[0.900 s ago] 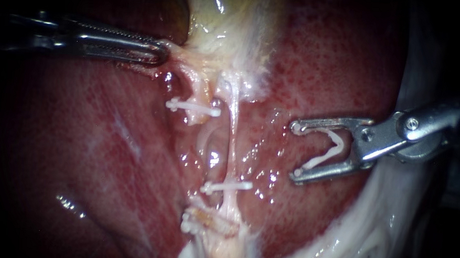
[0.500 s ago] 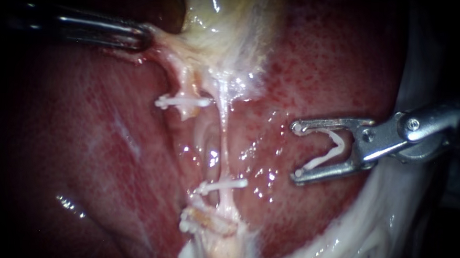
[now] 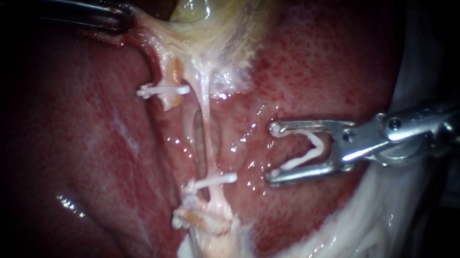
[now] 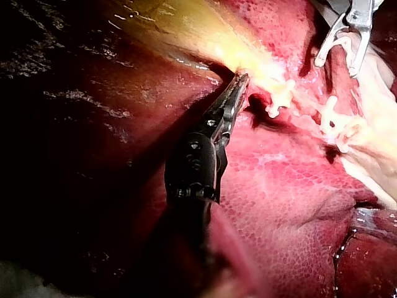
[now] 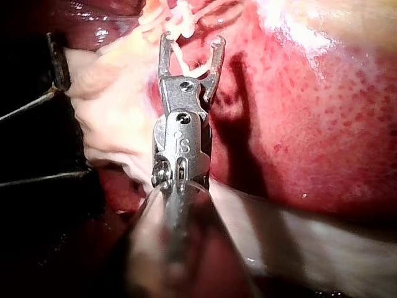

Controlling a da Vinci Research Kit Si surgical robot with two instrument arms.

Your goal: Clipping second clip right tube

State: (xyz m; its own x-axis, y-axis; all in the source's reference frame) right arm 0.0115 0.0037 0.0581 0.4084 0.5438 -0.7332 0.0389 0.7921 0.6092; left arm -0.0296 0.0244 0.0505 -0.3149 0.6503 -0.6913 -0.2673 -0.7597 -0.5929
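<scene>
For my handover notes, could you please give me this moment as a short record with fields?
Left instrument: jaws shut on pale tissue beside the gallbladder
Right instrument: jaws hold an open clip, clear of both tubes
Right tube: one lower clip across it
Left tube: upper clip across it
Background: liver

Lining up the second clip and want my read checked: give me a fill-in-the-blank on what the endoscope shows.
1. The right instrument holds an open white ___ between its jaws.
2. The right tube already bears ___ placed clip.
3. Between that instrument and the tube lies bare ___.
4. The left instrument has its jaws ___ on pale tissue beside the gallbladder.
Missing: clip; one; liver; shut.
</scene>
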